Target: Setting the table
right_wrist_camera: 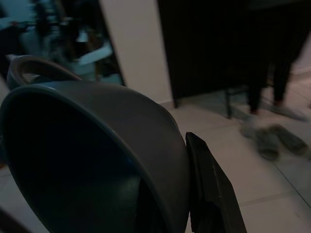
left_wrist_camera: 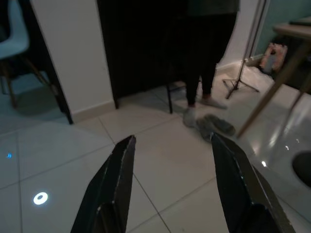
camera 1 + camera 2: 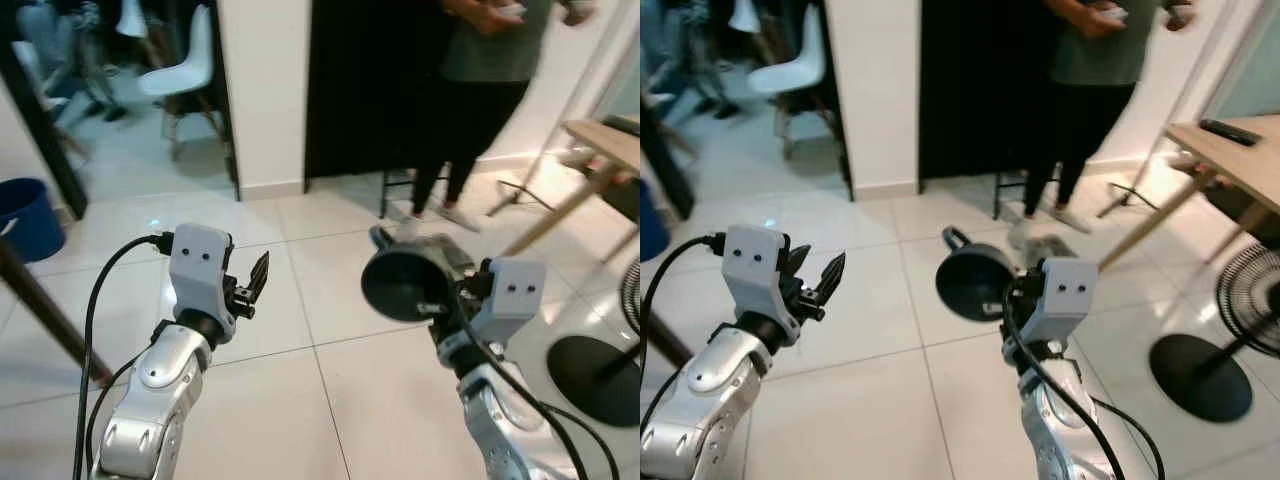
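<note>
Right gripper (image 3: 1002,300) clamps a dark cup (image 3: 970,283) by its rim, tipped sideways above the floor (image 3: 860,400) (person (image 3: 1090,90) behind). Left gripper (image 3: 252,283) fingers apart, empty.

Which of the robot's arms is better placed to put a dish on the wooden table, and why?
Probably the right. The right gripper already holds the dark bowl, and the wooden table stands on the robot's right. The left gripper is open and holds nothing.
</note>
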{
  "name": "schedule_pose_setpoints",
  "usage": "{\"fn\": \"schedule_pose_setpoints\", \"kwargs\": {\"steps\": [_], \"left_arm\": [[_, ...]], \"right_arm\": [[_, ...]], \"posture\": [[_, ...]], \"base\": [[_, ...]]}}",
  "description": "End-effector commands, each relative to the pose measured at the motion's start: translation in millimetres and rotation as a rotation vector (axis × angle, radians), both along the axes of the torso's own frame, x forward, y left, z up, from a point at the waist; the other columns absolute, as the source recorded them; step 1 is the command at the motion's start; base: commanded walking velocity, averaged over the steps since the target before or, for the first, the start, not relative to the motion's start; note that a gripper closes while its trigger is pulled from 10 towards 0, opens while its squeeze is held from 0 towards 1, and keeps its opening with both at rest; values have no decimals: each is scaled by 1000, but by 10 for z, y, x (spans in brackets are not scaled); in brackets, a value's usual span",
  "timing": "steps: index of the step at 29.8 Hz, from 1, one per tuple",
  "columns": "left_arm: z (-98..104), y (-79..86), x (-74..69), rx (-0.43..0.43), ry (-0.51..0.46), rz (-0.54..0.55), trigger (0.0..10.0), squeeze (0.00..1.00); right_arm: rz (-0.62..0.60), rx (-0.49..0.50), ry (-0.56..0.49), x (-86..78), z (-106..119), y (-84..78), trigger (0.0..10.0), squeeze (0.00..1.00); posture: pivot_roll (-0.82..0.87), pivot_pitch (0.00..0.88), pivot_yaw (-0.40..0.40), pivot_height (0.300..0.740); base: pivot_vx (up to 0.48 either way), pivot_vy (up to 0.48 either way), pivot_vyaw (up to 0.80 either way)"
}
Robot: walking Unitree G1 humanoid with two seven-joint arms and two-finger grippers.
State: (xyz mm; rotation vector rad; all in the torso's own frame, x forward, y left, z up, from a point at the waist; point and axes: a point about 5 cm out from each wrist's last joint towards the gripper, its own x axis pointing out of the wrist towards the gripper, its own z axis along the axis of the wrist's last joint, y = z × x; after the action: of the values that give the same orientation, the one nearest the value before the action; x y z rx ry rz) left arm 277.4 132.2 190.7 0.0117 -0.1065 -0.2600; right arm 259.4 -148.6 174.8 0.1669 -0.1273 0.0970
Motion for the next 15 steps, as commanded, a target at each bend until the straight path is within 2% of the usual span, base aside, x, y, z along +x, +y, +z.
{"fn": "schedule_pose_setpoints", "kwargs": {"steps": [1, 15], "left_arm": [[-38, -4, 0, 2, 20, -4, 10000, 0], [-34, -13, 12, -2, 20, -4, 10000, 0]], "right_arm": [[-3, -1, -1, 0, 6, -5, 10000, 0], [-3, -3, -1, 7, 9, -5, 10000, 0]], "posture": [[-73, 0, 84, 740], [-72, 0, 82, 740]], "base": [[0, 0, -800], [0, 0, -800]]}}
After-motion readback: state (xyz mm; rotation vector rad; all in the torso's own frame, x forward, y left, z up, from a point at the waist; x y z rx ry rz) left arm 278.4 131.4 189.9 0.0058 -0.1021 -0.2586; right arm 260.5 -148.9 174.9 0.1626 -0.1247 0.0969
